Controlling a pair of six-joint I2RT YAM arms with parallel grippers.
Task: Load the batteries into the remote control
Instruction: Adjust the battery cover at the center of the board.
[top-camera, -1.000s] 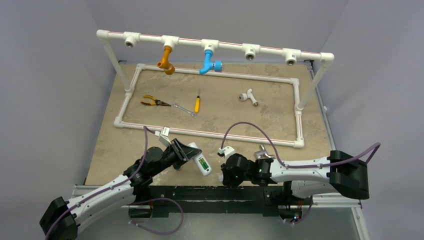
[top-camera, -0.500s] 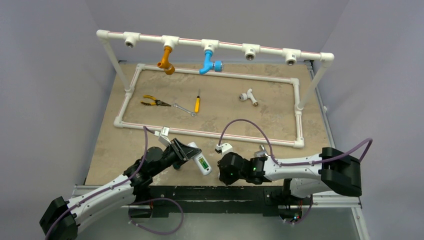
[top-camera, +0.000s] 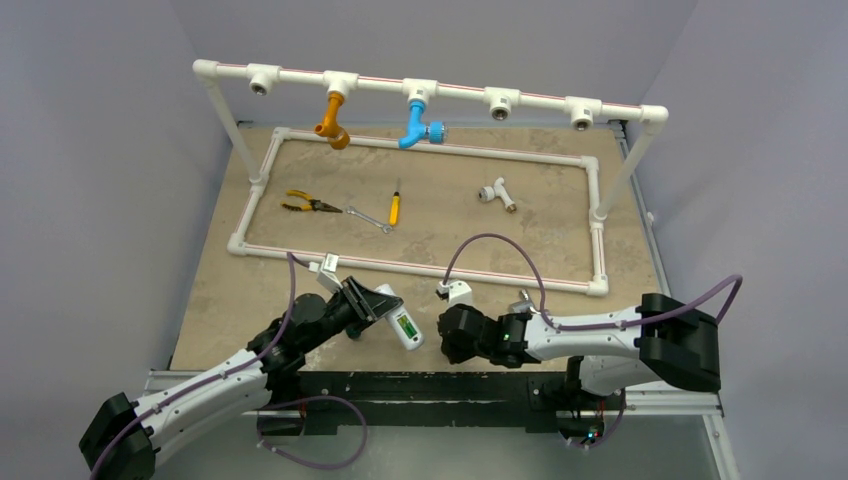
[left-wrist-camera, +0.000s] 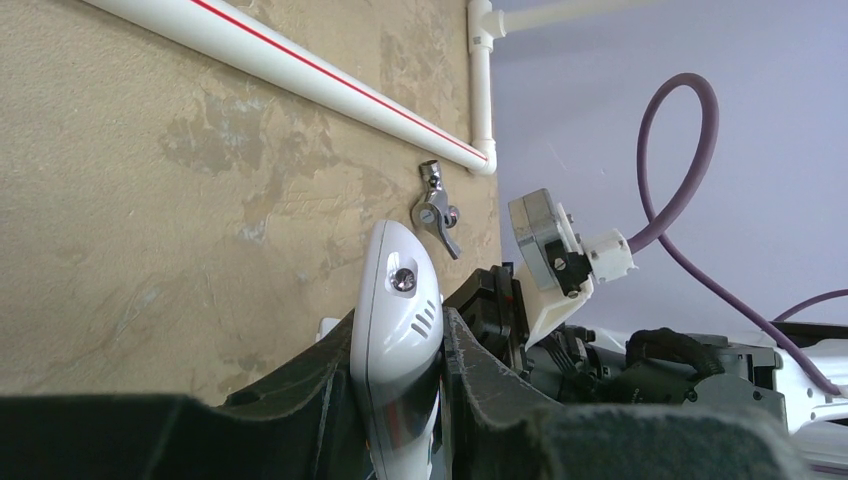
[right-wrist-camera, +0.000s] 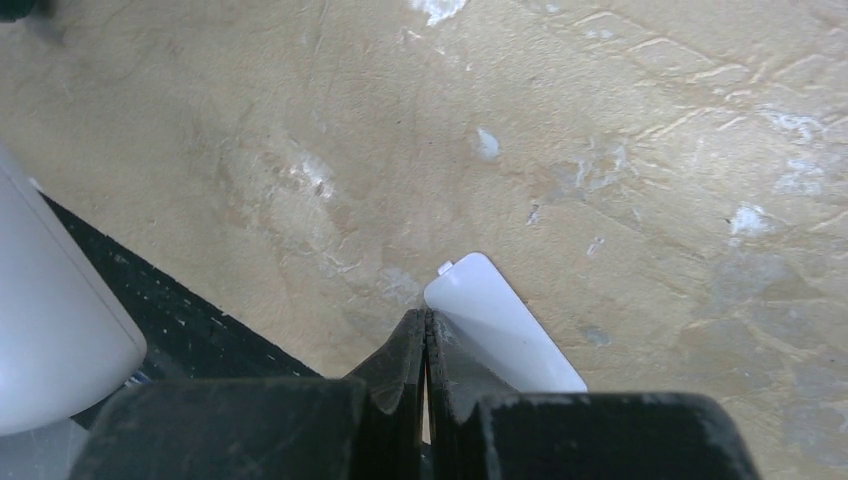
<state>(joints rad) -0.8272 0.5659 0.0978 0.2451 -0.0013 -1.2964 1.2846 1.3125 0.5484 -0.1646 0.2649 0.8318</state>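
Observation:
My left gripper (top-camera: 385, 305) is shut on the white remote control (top-camera: 400, 325) and holds it tilted above the table's near edge. A green battery (top-camera: 405, 323) shows in its recess. In the left wrist view the remote (left-wrist-camera: 398, 300) is clamped between both pads of the gripper (left-wrist-camera: 400, 350). My right gripper (top-camera: 447, 335) is just right of the remote, low over the table. In the right wrist view its jaws (right-wrist-camera: 425, 335) are shut together, the tips at the left edge of the flat white cover plate (right-wrist-camera: 505, 330) lying on the table. The remote's end (right-wrist-camera: 50, 330) shows at far left.
A small metal valve (top-camera: 522, 300) lies near the right arm. Behind is a white pipe frame (top-camera: 420, 268) enclosing pliers (top-camera: 305, 203), a wrench (top-camera: 370, 220), a yellow screwdriver (top-camera: 394, 207) and a white tee fitting (top-camera: 495, 192). Orange (top-camera: 333, 120) and blue (top-camera: 415, 125) taps hang from the raised rail.
My right gripper has shifted a little forward. The left arm and the remote have not moved.

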